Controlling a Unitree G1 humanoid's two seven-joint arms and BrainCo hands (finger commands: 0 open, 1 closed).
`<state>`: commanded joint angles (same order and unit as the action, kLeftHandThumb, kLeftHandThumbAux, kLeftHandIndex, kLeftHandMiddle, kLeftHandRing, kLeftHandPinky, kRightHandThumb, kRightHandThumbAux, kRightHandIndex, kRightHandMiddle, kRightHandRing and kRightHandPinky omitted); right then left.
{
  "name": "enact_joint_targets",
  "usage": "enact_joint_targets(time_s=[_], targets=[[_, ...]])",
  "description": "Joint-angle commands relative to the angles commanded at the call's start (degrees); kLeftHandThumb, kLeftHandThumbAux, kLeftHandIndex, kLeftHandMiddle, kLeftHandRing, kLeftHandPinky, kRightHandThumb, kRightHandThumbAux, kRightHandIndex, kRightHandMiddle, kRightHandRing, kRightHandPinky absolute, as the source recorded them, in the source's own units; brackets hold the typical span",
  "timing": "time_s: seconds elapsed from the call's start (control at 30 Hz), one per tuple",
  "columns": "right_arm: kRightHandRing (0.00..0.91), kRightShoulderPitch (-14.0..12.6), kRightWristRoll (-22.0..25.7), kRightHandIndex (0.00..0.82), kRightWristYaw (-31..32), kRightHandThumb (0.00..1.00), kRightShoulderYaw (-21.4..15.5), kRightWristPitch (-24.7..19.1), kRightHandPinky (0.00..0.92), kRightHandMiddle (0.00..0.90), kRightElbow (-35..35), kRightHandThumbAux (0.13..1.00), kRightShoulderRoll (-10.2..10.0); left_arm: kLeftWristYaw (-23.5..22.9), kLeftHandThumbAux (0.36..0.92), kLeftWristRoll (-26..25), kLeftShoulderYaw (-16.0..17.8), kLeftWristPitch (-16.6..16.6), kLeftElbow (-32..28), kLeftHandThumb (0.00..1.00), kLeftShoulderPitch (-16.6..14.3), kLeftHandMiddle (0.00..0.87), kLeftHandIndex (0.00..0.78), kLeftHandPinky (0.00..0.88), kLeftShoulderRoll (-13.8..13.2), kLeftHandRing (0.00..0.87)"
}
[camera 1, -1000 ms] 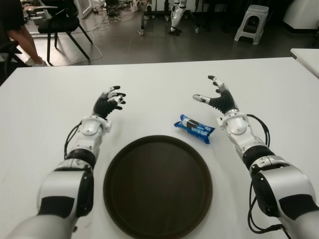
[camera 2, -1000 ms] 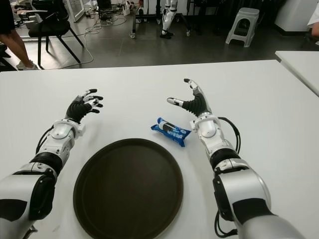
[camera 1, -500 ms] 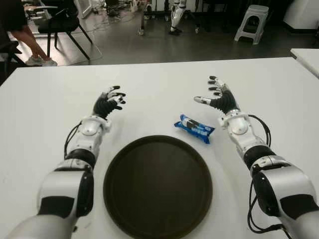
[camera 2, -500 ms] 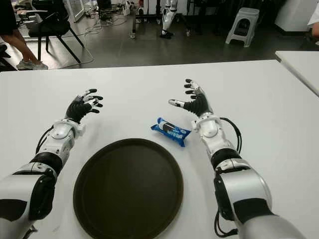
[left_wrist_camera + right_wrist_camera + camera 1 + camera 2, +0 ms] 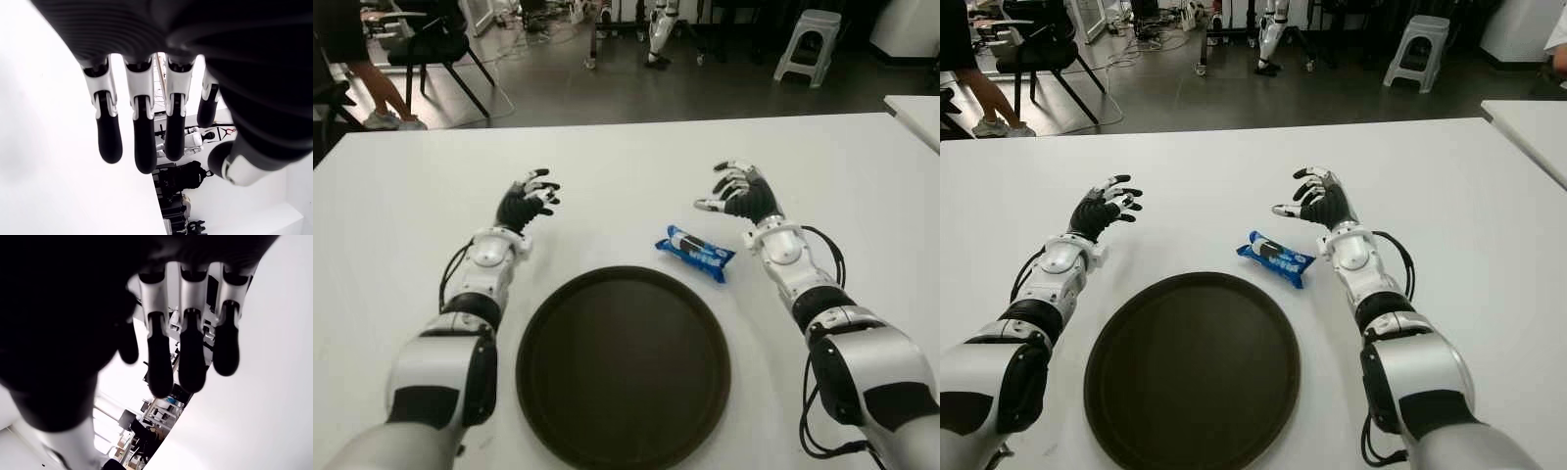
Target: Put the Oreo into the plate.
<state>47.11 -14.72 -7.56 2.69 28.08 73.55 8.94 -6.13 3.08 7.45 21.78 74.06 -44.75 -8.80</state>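
Oreo (image 5: pixel 695 253) lies diagonally beside plate (image 5: pixel 623 366); right robot hand (image 5: pixel 736 193) half-curled, empty.

Bright even light, white table (image 5: pixel 626 157) glaring; wrist views backlit, blurred.

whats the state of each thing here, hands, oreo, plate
Oreo pack: sealed, lying flat on the table, outside the plate.
Plate: empty, upright on the table.
Right hand: fingers loosely curled, holding nothing, just beyond the Oreo pack.
Left hand: fingers relaxed, holding nothing, beyond the plate's left side.
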Motion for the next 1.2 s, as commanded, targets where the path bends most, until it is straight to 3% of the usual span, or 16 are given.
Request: enact_joint_targets(time_s=[0.83,0.9,1.07,1.2], targets=[[0.748,-0.1,-0.76,0.571,-3.56,0.06,1.44,-1.55,0.763,0.723,-0.33,0.892,-0.03,-0.03,0.616,-0.14,0.13,-0.01,-0.04,0.253,0.07,0.323,0.184,0.425,0.1,0.375],[0.7,-0.19,-0.66,0.534,-3.51,0.041,1.38,-1.71,0.718,0.672,-0.26,0.895,-0.12,0.05,0.613,-0.13,0.12,-0.03,-0.06,0.249,0.06,0.32,0.182,0.423,0.12,0.37],[0.417,-0.51,-1.05,0.339,-3.15,0.005,1.77,-2.2,0.377,0.414,0.23,0.819,-0.09,0.13,0.616,-0.09,0.09,0.05,-0.06,0.247,0.08,0.322,0.185,0.434,0.15,0.376],[0.252,-0.42,-1.02,0.218,-2.06,0.001,1.94,-2.76,0.179,0.27,0.48,0.776,-0.11,0.26,0.618,0.01,0.0,0.08,-0.08,0.245,0.09,0.316,0.179,0.42,0.15,0.369]])
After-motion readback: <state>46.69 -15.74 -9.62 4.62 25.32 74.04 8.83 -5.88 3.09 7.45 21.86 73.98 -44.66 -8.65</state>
